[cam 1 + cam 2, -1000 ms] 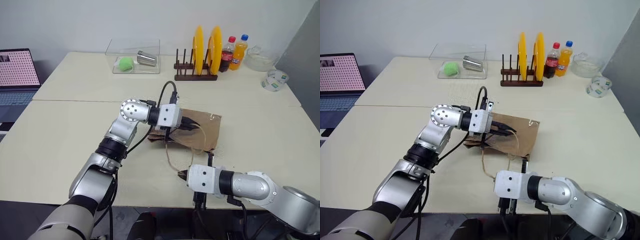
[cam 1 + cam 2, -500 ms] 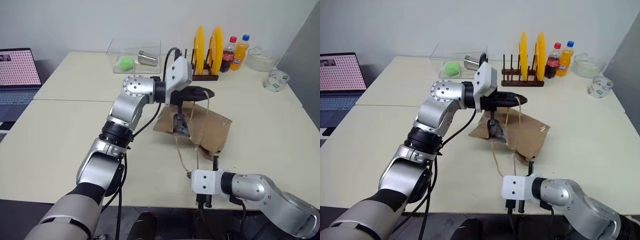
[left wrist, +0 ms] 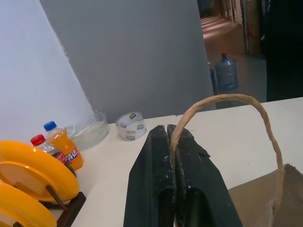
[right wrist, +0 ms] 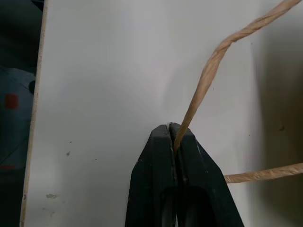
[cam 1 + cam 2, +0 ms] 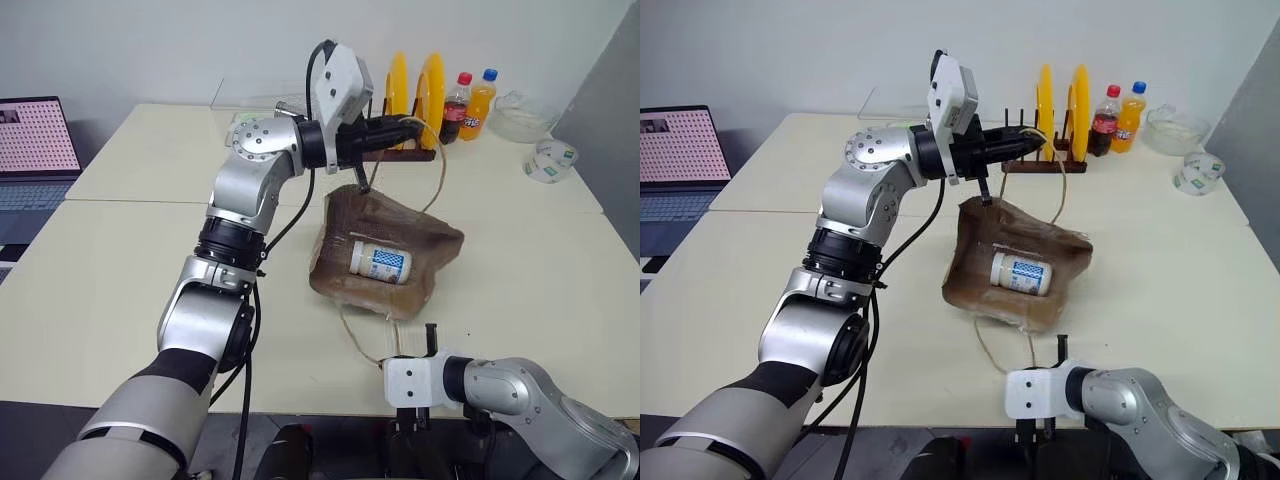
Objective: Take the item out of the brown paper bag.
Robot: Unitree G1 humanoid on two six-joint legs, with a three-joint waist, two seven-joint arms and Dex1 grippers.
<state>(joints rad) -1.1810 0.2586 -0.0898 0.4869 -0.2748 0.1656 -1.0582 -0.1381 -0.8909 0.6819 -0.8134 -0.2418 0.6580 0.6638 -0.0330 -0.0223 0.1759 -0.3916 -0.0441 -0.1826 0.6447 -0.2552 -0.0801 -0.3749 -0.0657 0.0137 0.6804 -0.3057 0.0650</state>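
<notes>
The brown paper bag (image 5: pixel 425 250) lies on the table with its mouth pulled open toward me. Inside it a white jar with a blue label (image 5: pixel 380 262) lies on its side. My left gripper (image 5: pixel 405 122) is raised above the bag, pointing right, shut on one tan cord handle (image 3: pixel 227 98) that loops down to the bag's upper edge. My right gripper (image 5: pixel 431 333) sits low at the table's front edge, shut on the other cord handle (image 4: pixel 208 71), which runs back to the bag's lower edge. Both pairs of fingers are pressed together around the cords.
A wooden rack with two yellow plates (image 5: pixel 415 95) stands behind the bag, with a cola bottle (image 5: pixel 455 108), an orange drink bottle (image 5: pixel 481 103) and a glass bowl (image 5: pixel 520 115) to its right. A tape roll (image 5: pixel 550 160) lies at far right. A laptop (image 5: pixel 35 140) is at far left.
My left gripper has risen with its handle, lifting the bag's upper edge and opening the mouth, so the white jar now shows inside. My right gripper sank slightly toward the table's front edge.
</notes>
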